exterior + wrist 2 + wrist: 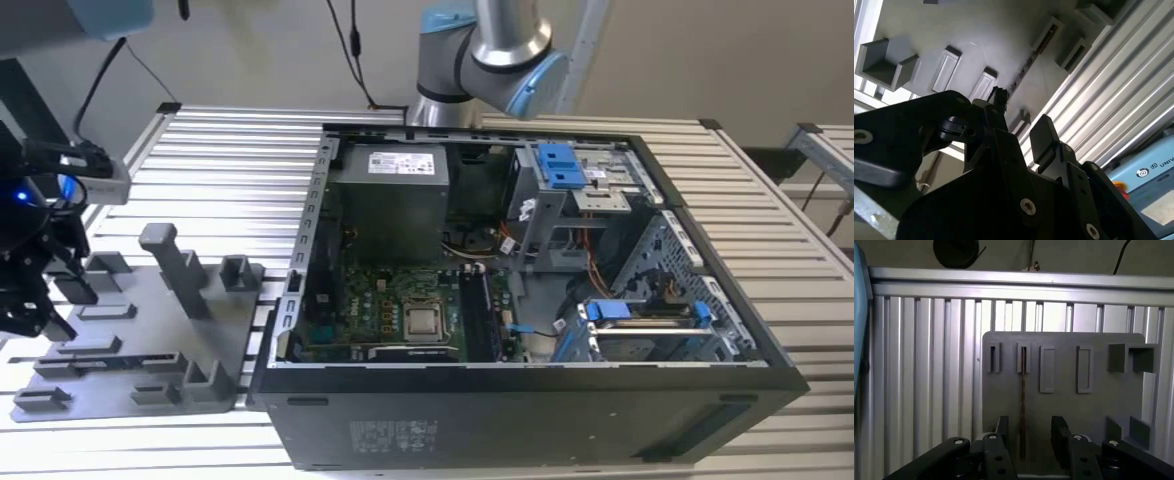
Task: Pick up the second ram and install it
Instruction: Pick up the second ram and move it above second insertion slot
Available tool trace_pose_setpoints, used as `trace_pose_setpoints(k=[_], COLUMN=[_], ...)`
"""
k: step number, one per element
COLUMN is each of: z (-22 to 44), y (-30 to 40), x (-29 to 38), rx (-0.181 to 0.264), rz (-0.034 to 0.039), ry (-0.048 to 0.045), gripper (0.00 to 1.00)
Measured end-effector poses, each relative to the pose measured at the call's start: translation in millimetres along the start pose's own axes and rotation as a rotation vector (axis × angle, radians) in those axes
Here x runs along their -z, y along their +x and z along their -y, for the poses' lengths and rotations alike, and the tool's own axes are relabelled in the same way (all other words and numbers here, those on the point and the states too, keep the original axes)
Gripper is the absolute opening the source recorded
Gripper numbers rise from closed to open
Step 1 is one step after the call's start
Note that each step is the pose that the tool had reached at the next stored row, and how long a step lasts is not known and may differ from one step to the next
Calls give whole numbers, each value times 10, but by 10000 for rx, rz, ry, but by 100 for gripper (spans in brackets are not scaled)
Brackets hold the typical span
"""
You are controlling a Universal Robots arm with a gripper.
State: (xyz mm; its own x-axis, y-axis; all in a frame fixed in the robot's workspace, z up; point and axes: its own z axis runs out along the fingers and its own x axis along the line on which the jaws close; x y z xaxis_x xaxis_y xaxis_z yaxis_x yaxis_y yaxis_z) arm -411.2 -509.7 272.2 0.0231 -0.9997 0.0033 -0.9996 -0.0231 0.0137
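The second ram [1022, 405] stands on its thin edge in a slot of the grey holder plate [1094, 410], a dark narrow strip. My gripper [1029, 432] hovers over it, open, with one finger on each side of the strip and a gap on both sides. In the second wrist view the ram's edge [1024, 70] runs away from the two black fingertips [1041, 132] across the plate [979, 35]. In the exterior view my gripper [54, 305] hangs over the plate [147, 360] at the view's left.
An open computer case [534, 370] lies at the exterior view's middle and right, showing the motherboard [387, 300] and its processor [424, 322]. Upright grey blocks [167, 265] rise from the holder plate. A ribbed metal table [227, 150] carries everything; the arm's base [474, 60] stands behind the case.
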Motion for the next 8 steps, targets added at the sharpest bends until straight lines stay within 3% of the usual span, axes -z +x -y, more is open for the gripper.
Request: trace_pose_setpoints(k=[3,8], z=[-5,-36], y=[0,-1], x=[-49,-119], rx=[76,284], rz=[0,3], ry=[23,151], gripper=[48,48])
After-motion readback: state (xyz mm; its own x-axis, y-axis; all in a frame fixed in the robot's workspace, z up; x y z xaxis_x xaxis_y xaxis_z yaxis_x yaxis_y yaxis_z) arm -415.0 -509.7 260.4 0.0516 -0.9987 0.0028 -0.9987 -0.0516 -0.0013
